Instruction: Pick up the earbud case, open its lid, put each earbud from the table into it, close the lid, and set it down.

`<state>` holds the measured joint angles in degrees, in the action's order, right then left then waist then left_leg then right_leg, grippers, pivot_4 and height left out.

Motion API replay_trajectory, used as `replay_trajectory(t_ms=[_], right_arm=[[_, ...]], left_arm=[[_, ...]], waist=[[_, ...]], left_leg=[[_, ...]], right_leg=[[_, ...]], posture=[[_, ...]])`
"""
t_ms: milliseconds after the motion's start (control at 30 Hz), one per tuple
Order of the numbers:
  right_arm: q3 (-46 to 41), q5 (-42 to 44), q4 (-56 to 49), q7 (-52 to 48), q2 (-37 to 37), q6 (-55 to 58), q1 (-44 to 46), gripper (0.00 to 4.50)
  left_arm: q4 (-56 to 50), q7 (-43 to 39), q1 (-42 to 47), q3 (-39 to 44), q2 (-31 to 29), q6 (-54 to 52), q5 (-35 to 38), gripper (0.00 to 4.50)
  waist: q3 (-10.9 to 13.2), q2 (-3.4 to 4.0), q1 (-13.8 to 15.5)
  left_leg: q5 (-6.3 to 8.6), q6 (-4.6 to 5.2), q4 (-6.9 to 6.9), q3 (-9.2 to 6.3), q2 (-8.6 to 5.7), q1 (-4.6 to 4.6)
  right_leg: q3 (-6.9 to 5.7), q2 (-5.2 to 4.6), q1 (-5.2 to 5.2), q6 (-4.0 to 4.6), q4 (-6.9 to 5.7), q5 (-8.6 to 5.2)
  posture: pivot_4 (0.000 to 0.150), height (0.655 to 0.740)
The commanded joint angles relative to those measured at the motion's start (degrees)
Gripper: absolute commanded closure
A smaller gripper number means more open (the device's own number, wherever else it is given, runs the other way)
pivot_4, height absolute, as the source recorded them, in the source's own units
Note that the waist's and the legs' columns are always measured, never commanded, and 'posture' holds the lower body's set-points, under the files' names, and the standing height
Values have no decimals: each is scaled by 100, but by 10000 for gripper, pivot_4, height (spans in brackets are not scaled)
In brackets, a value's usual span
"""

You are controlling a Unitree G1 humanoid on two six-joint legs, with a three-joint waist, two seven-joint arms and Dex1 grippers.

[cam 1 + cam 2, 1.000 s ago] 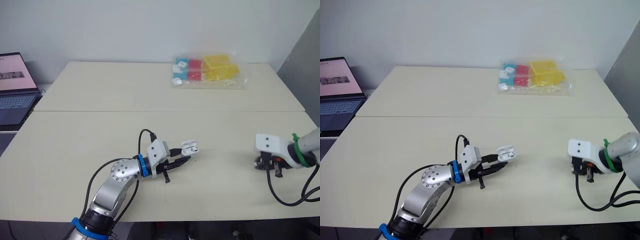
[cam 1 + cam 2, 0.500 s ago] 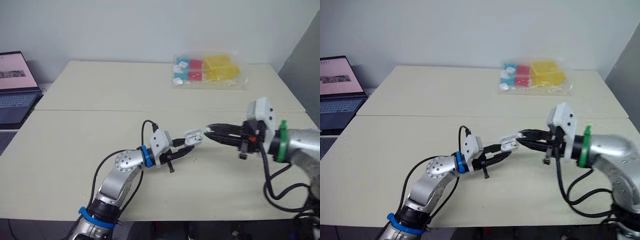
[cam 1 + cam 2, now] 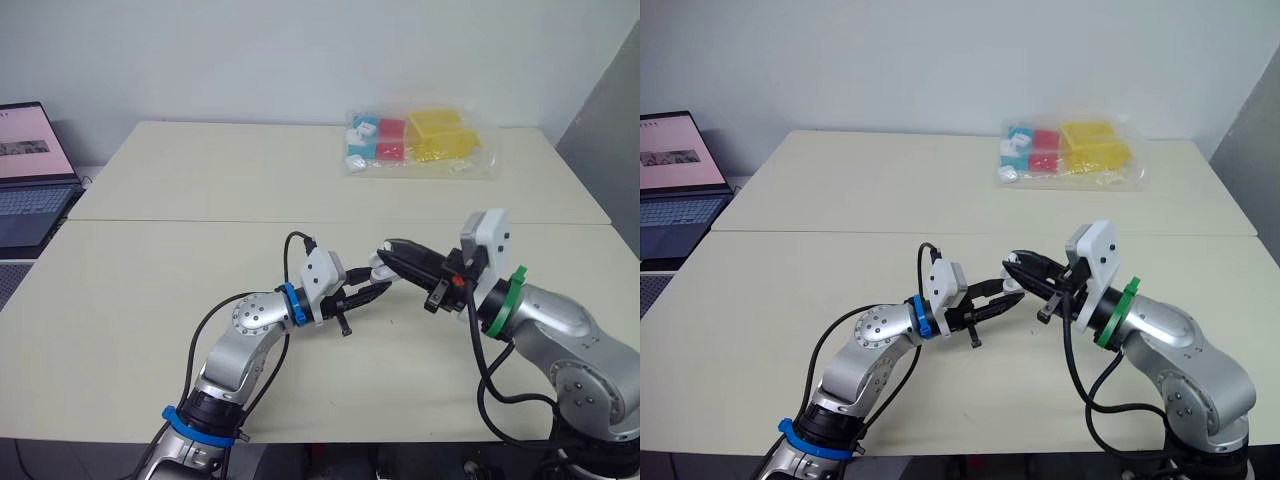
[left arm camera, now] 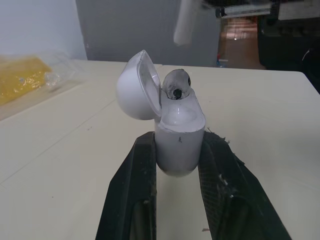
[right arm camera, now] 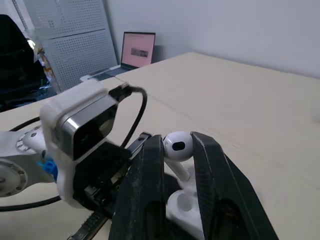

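The left end effector (image 4: pixel 178 142) pinched the small glossy white earbud case (image 4: pixel 179 135), lid hinged open, above the pale worktop (image 3: pixel 150 300). Just over it, the right end effector (image 5: pixel 176 141) gripped a white plastic earbud (image 5: pixel 178 145), stem pointing down. The stem probably needed lining up with the open socket, then a slow, straight descent, releasing only once seated. A clear bag of coloured blocks (image 3: pixel 415 140) lay far back.

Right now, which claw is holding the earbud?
The right claw, on the arm with the green band. It pinches the white earbud over the case; the left claw grips that open case instead.
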<state>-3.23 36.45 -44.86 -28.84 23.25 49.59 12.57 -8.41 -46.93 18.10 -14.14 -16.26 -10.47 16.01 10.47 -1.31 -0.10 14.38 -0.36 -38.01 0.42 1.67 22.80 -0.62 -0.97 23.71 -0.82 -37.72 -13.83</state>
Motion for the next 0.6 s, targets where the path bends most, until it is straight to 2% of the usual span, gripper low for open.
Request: replay_trajectory(t_ms=[33,300,600], right_arm=[[194,-193,-26,-28,13,-503,-56,40941],[576,-616,417,-187,112,-1220,-241,40941],[695,-753,623,-113,21,-1494,-175,40941]], left_arm=[[-175,-5,80,124,5,26,126,37202],[-208,-19,64,158,-46,0,126,37202],[-259,-26,28,155,-107,-9,119,37202]], waist=[[0,0,-2],[0,0,-1],[0,0,-1]], left_leg=[[0,0,0,1,0,0],[0,0,-1,4,0,1],[0,0,-1,3,1,1]], right_leg=[[1,0,0,0,0,0],[3,-1,2,0,0,0],[2,-1,2,0,1,0]], posture=[[1500,7400],[1500,7400],[1500,7400]])
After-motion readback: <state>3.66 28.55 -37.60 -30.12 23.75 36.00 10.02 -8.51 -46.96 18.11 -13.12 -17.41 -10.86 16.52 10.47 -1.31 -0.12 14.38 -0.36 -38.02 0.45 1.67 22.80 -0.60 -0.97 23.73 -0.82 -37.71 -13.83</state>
